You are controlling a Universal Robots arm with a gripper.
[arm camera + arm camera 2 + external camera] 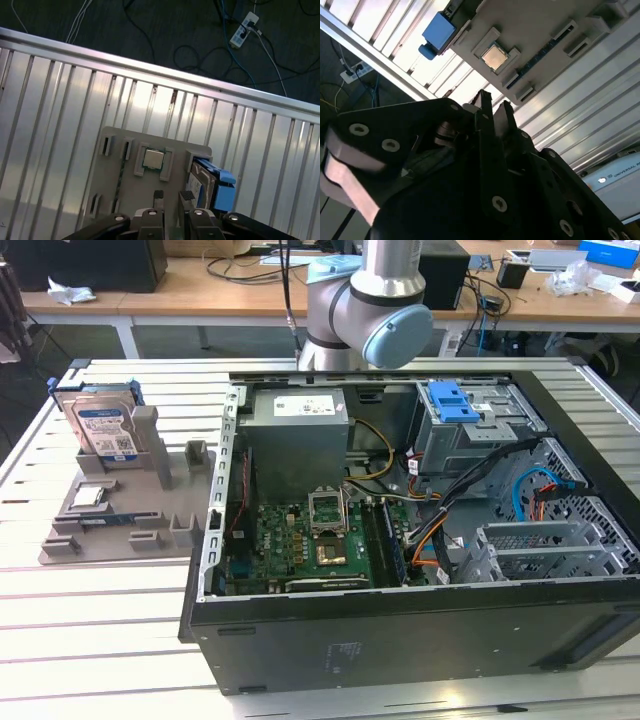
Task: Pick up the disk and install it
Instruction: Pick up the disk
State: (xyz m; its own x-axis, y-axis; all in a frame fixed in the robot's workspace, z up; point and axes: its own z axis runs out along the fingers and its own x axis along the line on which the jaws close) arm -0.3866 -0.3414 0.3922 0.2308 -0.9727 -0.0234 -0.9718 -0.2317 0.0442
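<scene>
The disk (103,427) stands upright in the grey fixture (105,530) on the bench (90,610), at the exterior view's left. The gripper (171,196) hovers over that fixture, fingers slightly parted and empty.

This looks like a robotics lab. An open computer case (400,640) lies on a slatted aluminium table (100,620); behind it, wooden desks (150,300) carry cables (240,262).

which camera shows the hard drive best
The exterior view: the rectangular silver metal hard drive in its blue plastic bracket stands on edge in the grey plastic holder, label facing the camera. The first wrist view shows it edge-on; the second wrist view shows a blue bracket corner.
</scene>
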